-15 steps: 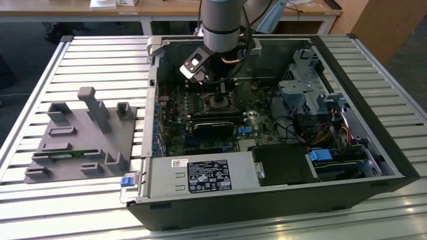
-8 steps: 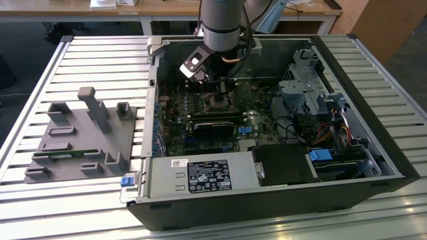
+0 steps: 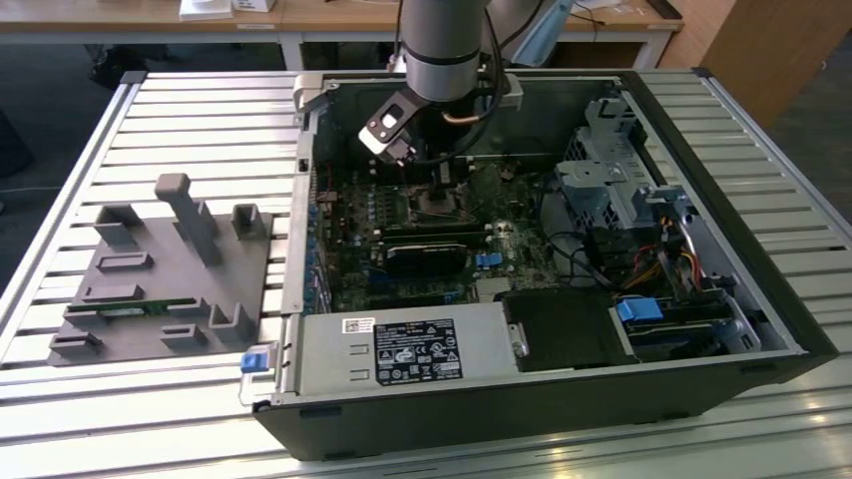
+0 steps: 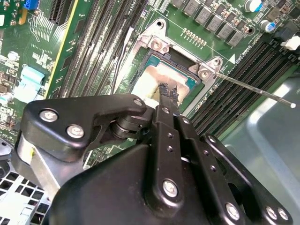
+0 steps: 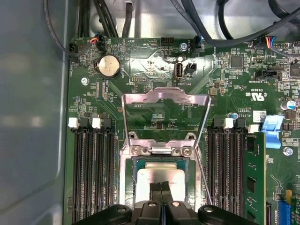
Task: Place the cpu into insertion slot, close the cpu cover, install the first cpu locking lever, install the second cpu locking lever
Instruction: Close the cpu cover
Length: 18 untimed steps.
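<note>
An open black computer case point(image 3: 533, 419) lies on a slatted metal table point(image 3: 200, 110). On the exterior view's left, just beside the case, a grey moulded tray point(image 3: 160, 289) rests on the slats. Inside the case, a silver power supply point(image 3: 399, 349) with a dark label sits at the near wall, with a blue latch point(image 3: 255, 361) beside it. In the first wrist view, a round coin battery point(image 5: 108, 66) sits on the green circuit board point(image 5: 154, 110). Long black memory slots point(image 5: 91, 173) run in two groups, and one green memory card point(image 5: 254, 178) is seated.
</note>
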Available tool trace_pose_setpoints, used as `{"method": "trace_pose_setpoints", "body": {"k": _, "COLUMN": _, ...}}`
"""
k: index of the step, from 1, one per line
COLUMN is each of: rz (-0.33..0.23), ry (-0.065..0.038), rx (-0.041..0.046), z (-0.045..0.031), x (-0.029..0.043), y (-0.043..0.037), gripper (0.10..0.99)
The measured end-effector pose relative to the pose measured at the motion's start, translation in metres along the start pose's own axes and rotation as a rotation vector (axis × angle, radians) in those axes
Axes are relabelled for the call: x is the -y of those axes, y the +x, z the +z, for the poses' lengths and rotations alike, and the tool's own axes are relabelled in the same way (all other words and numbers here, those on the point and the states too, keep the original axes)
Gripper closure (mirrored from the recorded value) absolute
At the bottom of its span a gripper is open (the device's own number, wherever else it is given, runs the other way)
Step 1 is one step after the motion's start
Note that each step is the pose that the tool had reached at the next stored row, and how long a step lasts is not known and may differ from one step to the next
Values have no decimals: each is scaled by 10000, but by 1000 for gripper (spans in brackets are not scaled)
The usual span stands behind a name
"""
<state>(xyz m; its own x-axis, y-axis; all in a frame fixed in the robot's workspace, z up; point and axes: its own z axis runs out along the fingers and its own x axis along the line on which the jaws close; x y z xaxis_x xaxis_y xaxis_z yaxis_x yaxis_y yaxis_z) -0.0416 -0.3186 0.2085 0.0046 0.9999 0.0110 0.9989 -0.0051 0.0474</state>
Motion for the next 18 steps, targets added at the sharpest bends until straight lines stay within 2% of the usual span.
{"method": "trace_pose_setpoints", "body": {"k": 9, "rz": -1, "ry": 9, "rx": 2, "z": -63, "x": -5, "y": 4, "gripper": 980}}
{"method": "trace_pose_setpoints", "body": {"k": 15, "rz": 3, "ry": 116, "rx": 2, "z": -146, "x": -9, "y": 5, "gripper": 980}}
{"method": "trace_pose_setpoints", "body": {"k": 18, "rz": 5, "ry": 119, "rx": -44, "z": -171, "x": -10, "y": 5, "gripper": 980}}
